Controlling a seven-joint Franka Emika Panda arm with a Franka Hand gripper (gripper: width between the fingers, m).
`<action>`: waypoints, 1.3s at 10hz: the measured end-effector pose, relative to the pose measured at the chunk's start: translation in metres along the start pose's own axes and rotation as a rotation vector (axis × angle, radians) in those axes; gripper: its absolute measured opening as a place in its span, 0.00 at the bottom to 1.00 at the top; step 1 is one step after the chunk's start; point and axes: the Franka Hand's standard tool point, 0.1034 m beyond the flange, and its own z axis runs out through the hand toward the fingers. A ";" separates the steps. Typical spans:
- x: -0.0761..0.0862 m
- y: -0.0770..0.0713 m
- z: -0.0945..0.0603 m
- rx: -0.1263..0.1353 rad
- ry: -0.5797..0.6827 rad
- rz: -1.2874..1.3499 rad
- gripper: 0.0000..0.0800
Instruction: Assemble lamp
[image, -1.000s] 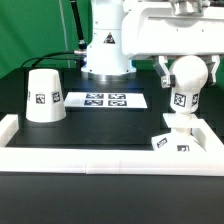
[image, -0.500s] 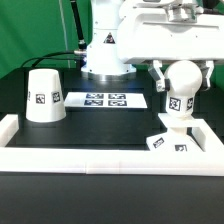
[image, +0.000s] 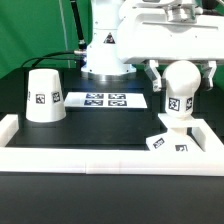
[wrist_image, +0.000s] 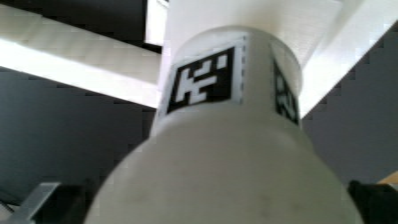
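Observation:
The round bulb (image: 181, 82) stands upright on its stem over the small blocky base (image: 170, 142) at the exterior view's right. My gripper (image: 181, 74) comes down from above with one finger on each side of the bulb and is open. In the wrist view the bulb (wrist_image: 222, 165) fills the picture, its tagged stem (wrist_image: 210, 80) pointing away, and the dark fingertips (wrist_image: 39, 200) sit at its sides. The cone shade (image: 44, 96) stands alone at the exterior view's left, wide end down.
The marker board (image: 105, 100) lies flat in the middle of the black table. A low white wall (image: 100, 156) runs along the front and up both sides. The big white robot pedestal (image: 105, 50) stands behind the board.
The gripper and the bulb have shifted a little toward the exterior view's left, and the base has shifted with them. The shade has not moved.

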 end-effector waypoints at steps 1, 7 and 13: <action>0.000 0.000 -0.001 0.000 0.000 0.000 0.87; 0.016 0.009 -0.023 0.005 -0.020 0.008 0.87; 0.011 -0.002 -0.014 0.103 -0.308 0.042 0.87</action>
